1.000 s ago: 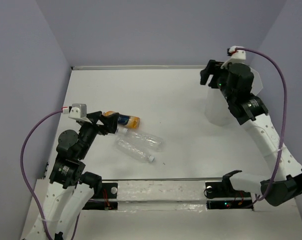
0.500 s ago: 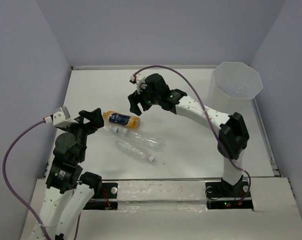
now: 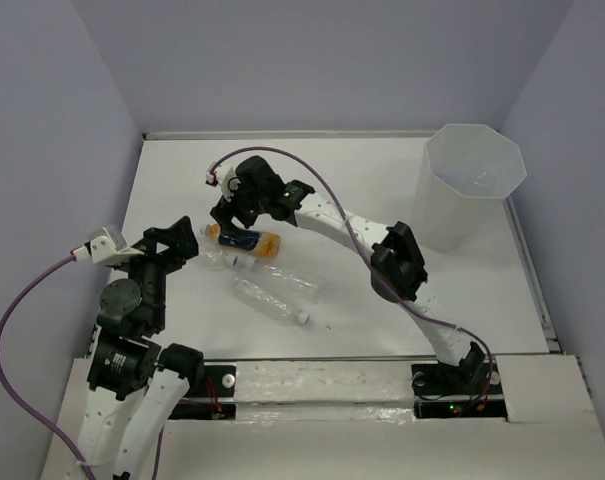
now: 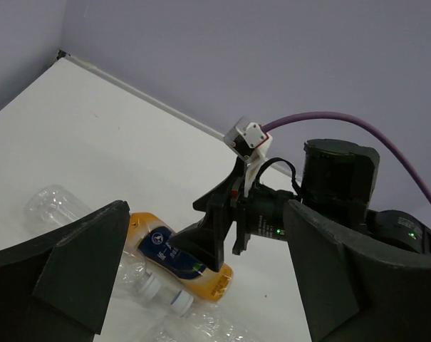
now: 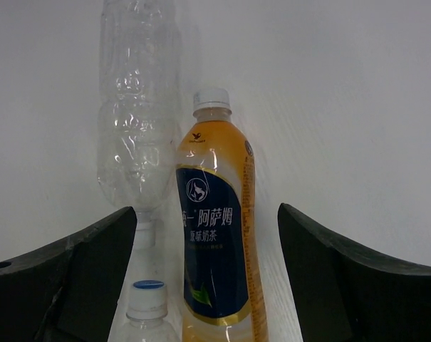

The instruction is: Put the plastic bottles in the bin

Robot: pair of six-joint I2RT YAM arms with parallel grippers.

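Hovering over orange-filled bottle (image 5: 215,249), R jaws apart; L jaws apart too; bin (image 3: 460,215) contents unclear.

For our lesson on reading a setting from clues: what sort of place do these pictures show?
Probably a robotics lab test booth: plain walls box in a white table, two robot arms are mounted at its edge, and plastic bottles and a bin are set out.

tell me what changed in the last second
The right pincer swung left from over the bin to hover open over the orange bottle. The left pincer drew back slightly. The orange bottle, clear bottles and bin stayed put.
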